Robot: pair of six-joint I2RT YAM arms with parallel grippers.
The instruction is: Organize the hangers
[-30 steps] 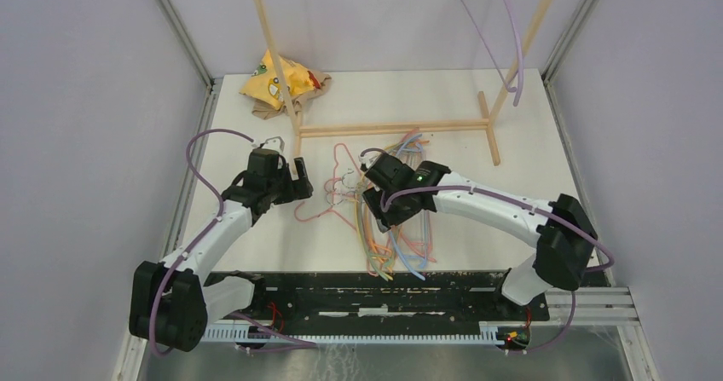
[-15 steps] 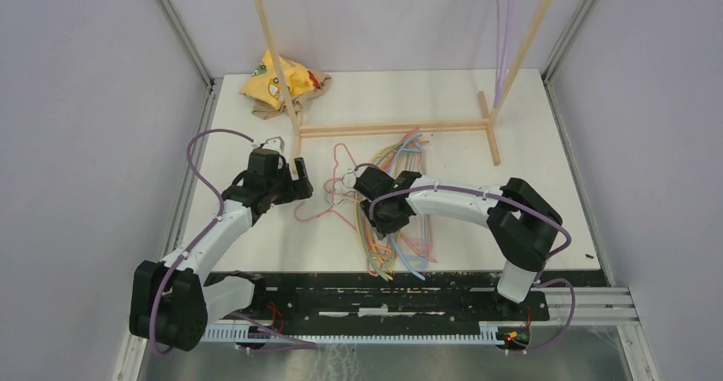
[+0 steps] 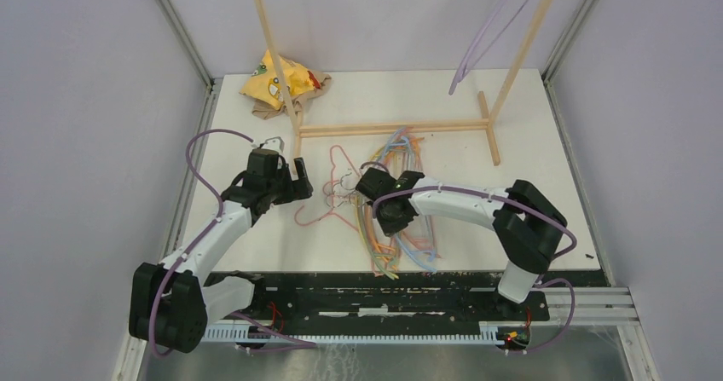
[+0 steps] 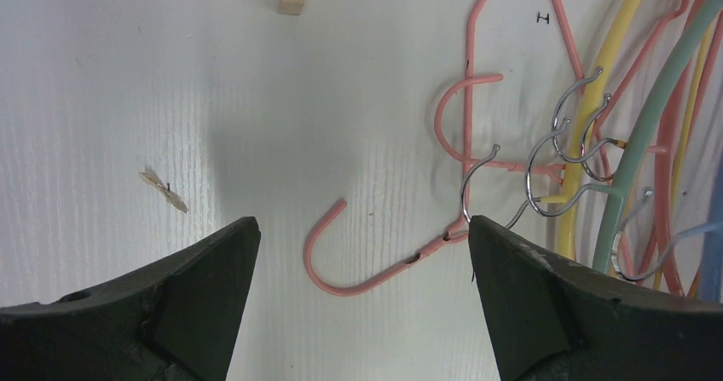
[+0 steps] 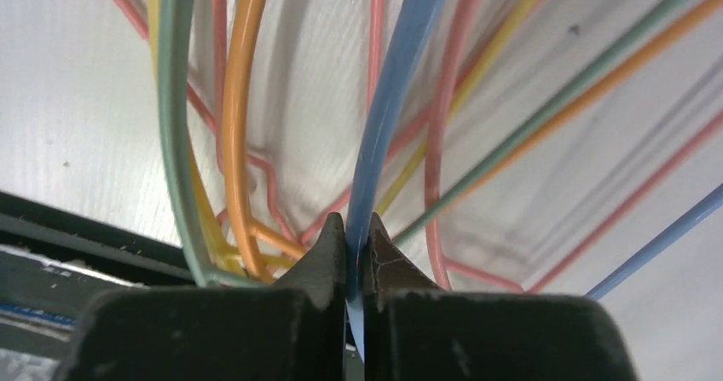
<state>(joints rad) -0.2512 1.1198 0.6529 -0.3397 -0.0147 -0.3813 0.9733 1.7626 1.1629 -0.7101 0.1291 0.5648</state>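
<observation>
My right jaws pinch the light blue hanger (image 5: 401, 100) within the tangled hangers (image 3: 401, 147) at the table's (image 3: 529, 117) middle; my left jaws gape empty. Lifting could drag hooked neighbours along.

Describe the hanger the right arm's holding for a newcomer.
In front of the light wooden rack frame lies a tangle of coloured wire hangers. The right gripper has its fingers shut on the light blue hanger, blue among pink, orange, yellow and green neighbours.

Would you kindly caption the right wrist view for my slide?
Right gripper pinches a thin light blue hanger amid tangled coloured hangers.
</observation>
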